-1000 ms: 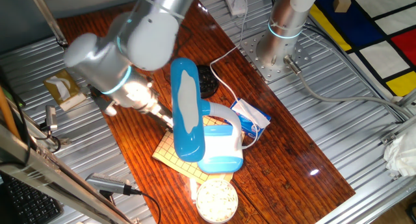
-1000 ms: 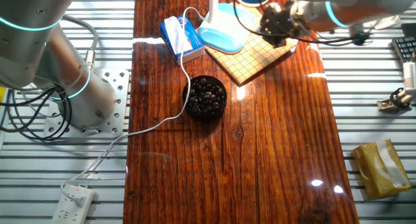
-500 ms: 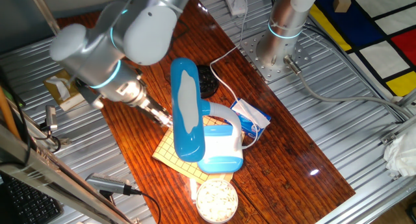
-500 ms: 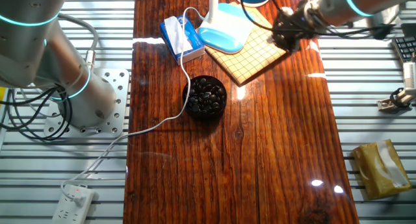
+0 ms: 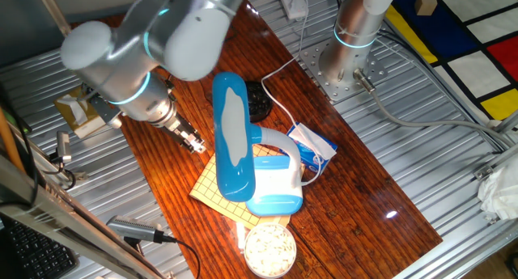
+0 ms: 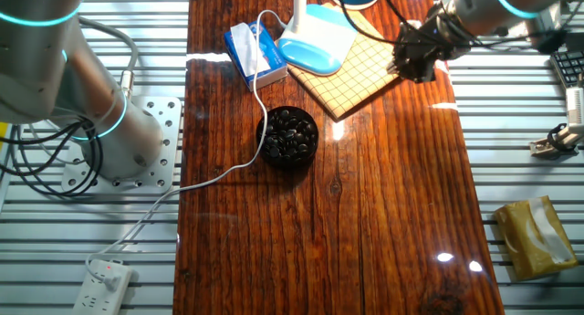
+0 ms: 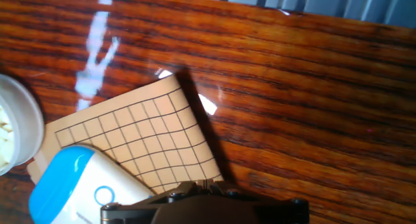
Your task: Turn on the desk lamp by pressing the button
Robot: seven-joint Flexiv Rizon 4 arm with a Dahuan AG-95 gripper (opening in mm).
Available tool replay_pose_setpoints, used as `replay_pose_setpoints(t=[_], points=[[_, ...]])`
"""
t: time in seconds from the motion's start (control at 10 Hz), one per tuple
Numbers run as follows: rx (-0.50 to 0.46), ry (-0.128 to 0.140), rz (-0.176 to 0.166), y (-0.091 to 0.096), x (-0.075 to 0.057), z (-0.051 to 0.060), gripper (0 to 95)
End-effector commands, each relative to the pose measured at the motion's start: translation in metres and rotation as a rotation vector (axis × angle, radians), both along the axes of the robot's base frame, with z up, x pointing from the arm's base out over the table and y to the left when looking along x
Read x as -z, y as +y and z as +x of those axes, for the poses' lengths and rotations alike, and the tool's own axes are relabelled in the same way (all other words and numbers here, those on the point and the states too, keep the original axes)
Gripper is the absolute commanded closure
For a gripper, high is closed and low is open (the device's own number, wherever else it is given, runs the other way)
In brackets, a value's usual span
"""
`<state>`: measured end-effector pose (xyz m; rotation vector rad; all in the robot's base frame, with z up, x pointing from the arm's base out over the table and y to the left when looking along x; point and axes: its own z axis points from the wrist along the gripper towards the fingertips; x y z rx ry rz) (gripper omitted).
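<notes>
Sky-blue and white desk lamp (image 5: 243, 150) standing on a gridded board (image 6: 360, 67) on the wooden counter (image 6: 401, 187), 1 tool (image 5: 194, 141) hovering just beside the board's edge, apart from the lamp, fingers closed, bowl of dark pieces (image 6: 290, 136) nearby.

Lighting bright but uneven in all views. Glare spots sit on the glossy wooden table (image 6: 401, 196), with white streaks across it in my hand view. My arm (image 5: 162, 44) shows no motion blur. A dark shadow lies along the grid board's edge. Fixed views sharp.
</notes>
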<state>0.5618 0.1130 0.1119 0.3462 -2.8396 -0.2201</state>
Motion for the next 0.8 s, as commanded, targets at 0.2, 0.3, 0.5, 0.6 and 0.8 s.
replay_pose_setpoints(t=[0.2,0.3,0.5,0.6,0.8], points=[[-0.012,-0.005,-0.042,-0.020,-0.009,0.005,95.0],[-0.007,-0.009,-0.042,-0.027,-0.010,0.005,95.0],[-0.001,-0.022,-0.037,-0.036,-0.014,0.002,95.0],[0.000,-0.019,-0.037,-0.039,-0.016,0.001,95.0],[-0.015,-0.018,-0.028,-0.041,-0.017,0.000,95.0]])
